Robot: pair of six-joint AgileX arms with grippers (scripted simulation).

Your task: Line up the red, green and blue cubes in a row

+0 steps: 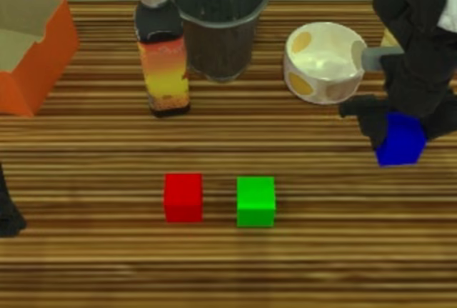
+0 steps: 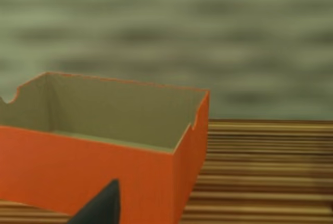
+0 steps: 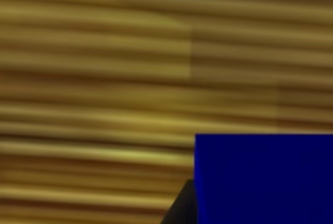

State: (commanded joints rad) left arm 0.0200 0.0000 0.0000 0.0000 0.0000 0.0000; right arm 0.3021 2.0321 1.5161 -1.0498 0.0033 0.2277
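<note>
While the red cube (image 1: 183,196) and the green cube (image 1: 255,201) are sitting side by side near the middle of the striped wooden worktop (image 1: 93,251), close together but not touching, the right end effector (image 1: 397,133) of the AgileX pair is gripping the blue cube (image 1: 401,140) at the right of the scene, its dark fingers closed against the cube's sides. The right wrist view is showing the blue face (image 3: 264,178) filling one corner with bare planks behind it; whether the cube is lifted clear or resting on the surface is hard to tell. By the look of things, the last leg of the job is under way: two cubes are already forming a line, and the third is being brought to join it. The next move seems to be calling for a carry toward the open spot just right of the green cube, level with the pair, and a gentle set-down that is not nudging its neighbour. Behind the row, a sauce bottle (image 1: 161,51), a dark cup (image 1: 218,22) and a cream-coloured pot (image 1: 323,61) are standing, the pot nearest the working arm. An orange box (image 1: 36,51) is occupying the far left corner. The left end effector (image 1: 8,216) is idling at the left edge, its fingers too little in view to judge.
</note>
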